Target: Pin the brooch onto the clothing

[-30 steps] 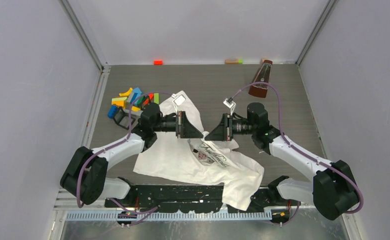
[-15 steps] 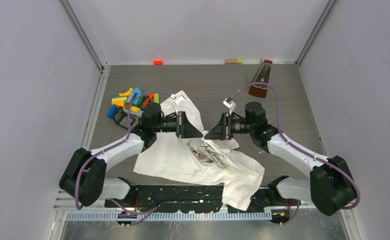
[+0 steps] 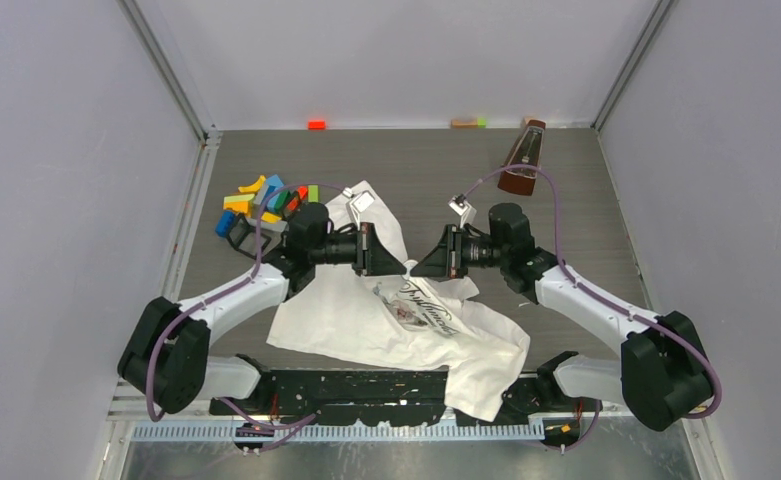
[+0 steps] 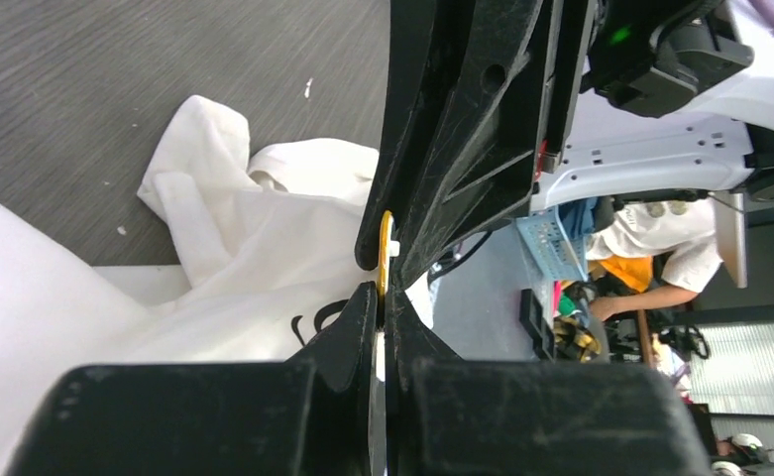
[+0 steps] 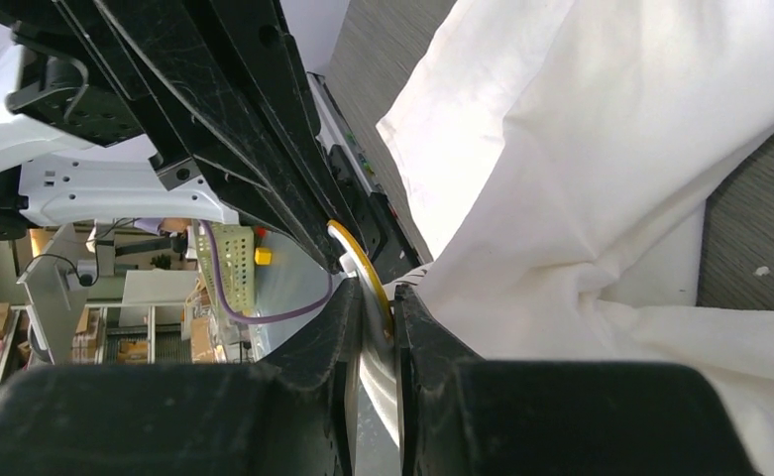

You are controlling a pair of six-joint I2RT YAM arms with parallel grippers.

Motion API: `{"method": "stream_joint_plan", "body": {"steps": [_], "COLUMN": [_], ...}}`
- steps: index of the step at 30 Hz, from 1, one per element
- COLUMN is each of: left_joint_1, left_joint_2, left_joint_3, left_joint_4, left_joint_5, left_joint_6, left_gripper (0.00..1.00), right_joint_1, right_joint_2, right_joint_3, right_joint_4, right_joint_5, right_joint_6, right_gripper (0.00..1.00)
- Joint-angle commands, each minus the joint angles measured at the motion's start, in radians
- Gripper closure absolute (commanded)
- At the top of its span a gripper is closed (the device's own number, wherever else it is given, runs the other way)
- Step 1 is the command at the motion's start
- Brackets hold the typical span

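1. The brooch (image 5: 365, 270) is a thin disc with a gold-yellow rim, seen edge-on. It sits pinched in the narrow slit between the two black fingers of the right gripper (image 5: 378, 297), low in the centre of the right wrist view.
2. In the left wrist view, the left gripper (image 4: 381, 302) has its fingers pressed almost together at bottom centre, nipping the brooch's yellow rim at their tips. The right gripper's fingers reach in from the top of that frame onto the same rim.
3. From above, the two grippers meet tip to tip at mid-frame, with both forearms level and pointing at each other. The brooch is too small to make out there.
4. The clothing (image 3: 336, 318), a white T-shirt, lies crumpled, partly on the table (image 3: 416, 170) and partly lifted up to that meeting point, its dark lettering just below the fingertips. Whether the brooch touches the cloth cannot be told.
5. Coloured blocks (image 3: 261, 200) lie beside the shirt at upper left. A brown wedge-shaped object (image 3: 519, 168) stands at upper right.
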Motion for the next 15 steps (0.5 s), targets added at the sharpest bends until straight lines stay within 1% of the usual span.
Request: {"method": "stream_joint_plan", "body": {"steps": [1, 2, 3, 4, 5, 6, 7, 8, 9, 10, 11, 13, 15], "left_joint_1": [-0.034, -0.035, -0.033, -0.033, -0.031, -0.026, -0.019, -0.011, -0.001, 0.011, 0.025, 0.049, 0.074], "left_joint_2": [-0.104, -0.109, -0.112, -0.114, -0.116, -0.119, -0.122, -0.127, -0.133, -0.142, -0.152, -0.178, -0.21], "left_joint_3": [0.112, 0.126, 0.138, 0.151, 0.159, 0.167, 0.175, 0.184, 0.191, 0.201, 0.205, 0.212, 0.222], "left_joint_4": [-0.249, -0.308, -0.355, -0.406, -0.445, -0.476, -0.504, -0.531, -0.556, -0.574, -0.587, -0.609, -0.653], "left_joint_5": [0.07, 0.032, 0.001, -0.031, -0.06, -0.088, -0.117, -0.143, -0.166, -0.188, -0.207, -0.254, -0.356], "left_joint_6": [0.152, 0.188, 0.219, 0.245, 0.265, 0.282, 0.296, 0.311, 0.324, 0.334, 0.345, 0.356, 0.367], "left_gripper": [1.0, 0.98, 0.91, 0.76, 0.58, 0.44, 0.26, 0.09, 0.02, 0.01, 0.0, 0.0, 0.0], "right_joint_1": [-0.056, -0.056, -0.057, -0.061, -0.064, -0.071, -0.076, -0.088, -0.094, -0.107, -0.119, -0.135, -0.149], "right_joint_2": [-0.019, -0.04, -0.066, -0.08, -0.103, -0.114, -0.133, -0.142, -0.157, -0.164, -0.177, -0.196, -0.211], "right_joint_3": [-0.001, 0.0, 0.001, 0.001, 0.006, 0.009, 0.02, 0.026, 0.04, 0.048, 0.062, 0.083, 0.098], "right_joint_4": [-0.091, -0.097, -0.11, -0.117, -0.13, -0.152, -0.186, -0.202, -0.232, -0.245, -0.271, -0.297, -0.305], "right_joint_5": [0.283, 0.292, 0.306, 0.314, 0.33, 0.339, 0.358, 0.37, 0.39, 0.4, 0.42, 0.44, 0.447], "right_joint_6": [-0.088, -0.099, -0.111, -0.118, -0.133, -0.141, -0.156, -0.165, -0.179, -0.186, -0.197, -0.216, -0.228], "right_gripper": [0.83, 0.78, 0.67, 0.61, 0.53, 0.5, 0.46, 0.44, 0.4, 0.39, 0.35, 0.32, 0.29]}}
